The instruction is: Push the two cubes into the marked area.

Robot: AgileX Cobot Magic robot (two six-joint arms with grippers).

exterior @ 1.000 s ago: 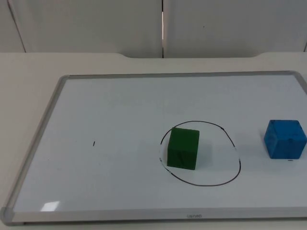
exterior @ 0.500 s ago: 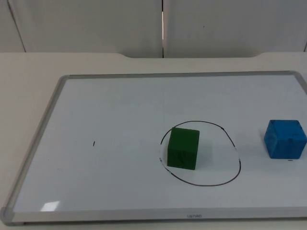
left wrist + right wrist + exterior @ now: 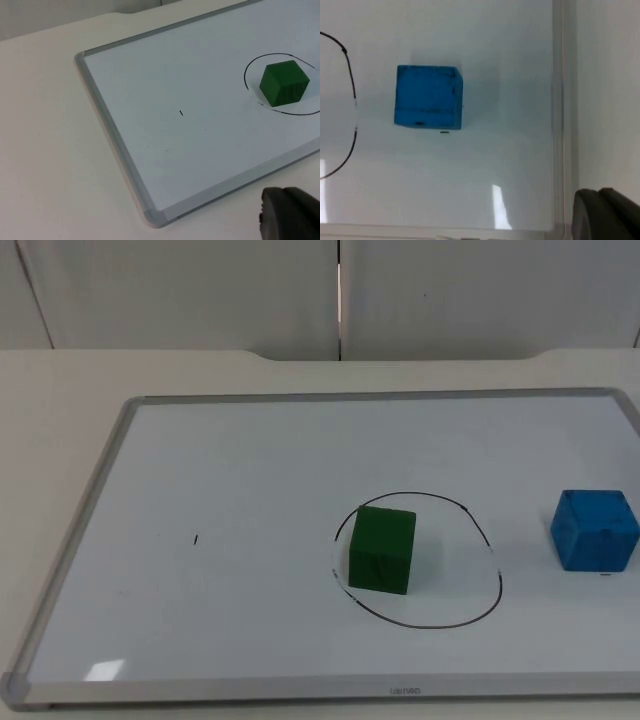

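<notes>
A green cube (image 3: 382, 550) stands on the whiteboard inside a hand-drawn black ring (image 3: 425, 626), close to the ring's left side. A blue cube (image 3: 594, 530) sits outside the ring to its right, near the board's right edge. The left wrist view takes in the green cube (image 3: 283, 82) in the ring from afar, with the left gripper's black fingertip (image 3: 290, 216) off the board, beyond its frame. In the right wrist view, the blue cube (image 3: 427, 97) lies between the ring's arc (image 3: 351, 85) and the board's frame. The right gripper's fingertip (image 3: 606, 215) stands by that frame, apart from the cube. Both grippers are shut, holding nothing.
The whiteboard has a raised grey frame (image 3: 74, 540) and lies on the pale table. A small black mark (image 3: 196, 539) is on the board's left half. The grey partition wall stands behind the table.
</notes>
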